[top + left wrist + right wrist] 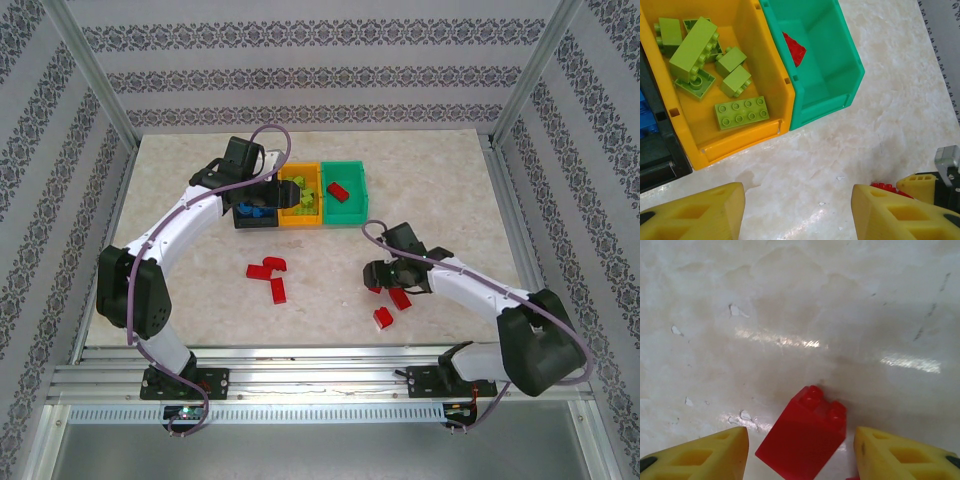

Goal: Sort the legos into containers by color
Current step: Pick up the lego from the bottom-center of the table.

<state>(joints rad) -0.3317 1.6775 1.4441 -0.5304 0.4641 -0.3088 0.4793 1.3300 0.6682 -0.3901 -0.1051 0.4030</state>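
Three containers stand in a row on the counter (450,180): the green bin (345,216), the orange-yellow bin (300,220) touching its left side, and the black bin (255,222) beyond that. One red lego (794,49) already lies in the green bin, and lime-green legos (692,42) fill its orange-yellow neighbour.

The right end effector (383,277) sits low over the counter, nearer the arm bases than the green bin and slightly to its right. Its wrist view shows what the overhead view hides. A red brick (807,440) lies on the counter between the released fingers (710,455), with a gap on each side. Its studs point away and its long axis is skewed to the closing line.

The right arm is clearly the nearer one. I judge a squeeze could twist the brick unless the wrist squares up.

The left end effector (797,192) hovers left of the green bin, by the other two bins, spread wide and carrying nothing. More loose red legos (270,275) lie left of the green bin, toward the arm bases.
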